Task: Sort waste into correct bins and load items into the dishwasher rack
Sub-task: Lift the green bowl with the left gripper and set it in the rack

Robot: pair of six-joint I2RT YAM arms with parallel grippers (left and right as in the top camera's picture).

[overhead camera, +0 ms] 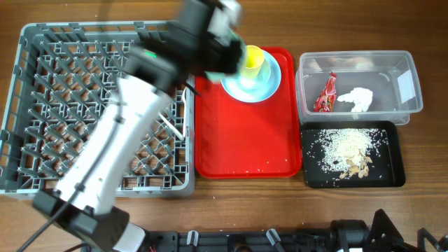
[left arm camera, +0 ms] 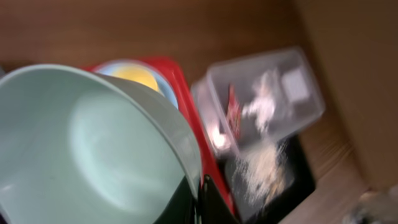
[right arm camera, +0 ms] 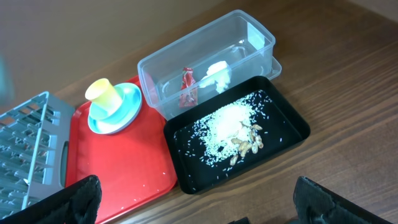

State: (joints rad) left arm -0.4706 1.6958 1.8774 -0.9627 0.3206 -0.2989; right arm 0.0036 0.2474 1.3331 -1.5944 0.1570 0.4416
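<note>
The pale green-blue round bowl [left arm camera: 93,143] fills my view. My left claw [left arm camera: 200,200] is pinched tight on its rim, over a corner of the flat red tray [overhead camera: 245,150]. Next I must carry it to the big grey plastic rack [overhead camera: 42,105] and stand it between pegs. My right claw [right arm camera: 196,202] is wide open.

We are seeing a flat red serving tray [overhead camera: 245,143] lying on the brown wooden table [overhead camera: 280,204].

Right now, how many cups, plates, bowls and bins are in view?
Cups: 1, yellow cup
Plates: 1, blue plate
Bowls: 1, green bowl
Bins: 2, clear tub, black tray
Total: 5
</note>
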